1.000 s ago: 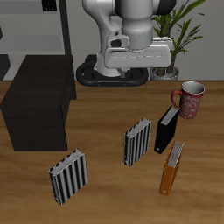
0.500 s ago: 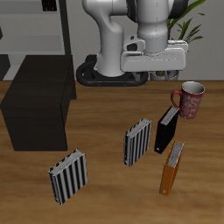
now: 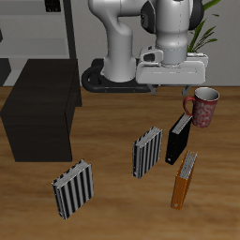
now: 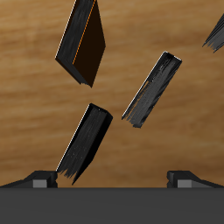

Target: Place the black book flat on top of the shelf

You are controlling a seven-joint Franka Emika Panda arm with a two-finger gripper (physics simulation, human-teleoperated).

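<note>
The black book [image 3: 178,139] stands upright on the table beside the mug [image 3: 202,106]. It also shows in the wrist view [image 4: 86,144] as a thin dark slab seen from above. The shelf [image 3: 42,117] is the large dark box-shaped cabinet at the far side of the table from the book, with a bare flat top. My gripper [image 3: 174,84] hangs high above the black book, apart from it. In the wrist view my gripper [image 4: 112,178] is open and empty, with the fingertips [image 4: 39,179] wide apart.
An orange-brown book [image 3: 185,178] stands nearer the front edge and shows in the wrist view [image 4: 83,39]. Two striped books [image 3: 147,153] [image 3: 72,187] stand mid-table. A grey open-frame shelving unit [image 3: 47,33] and a plant [image 3: 202,37] stand at the back.
My arm has swung sideways from over the table's middle toward the mug and now hangs above the black book. No object has moved.
</note>
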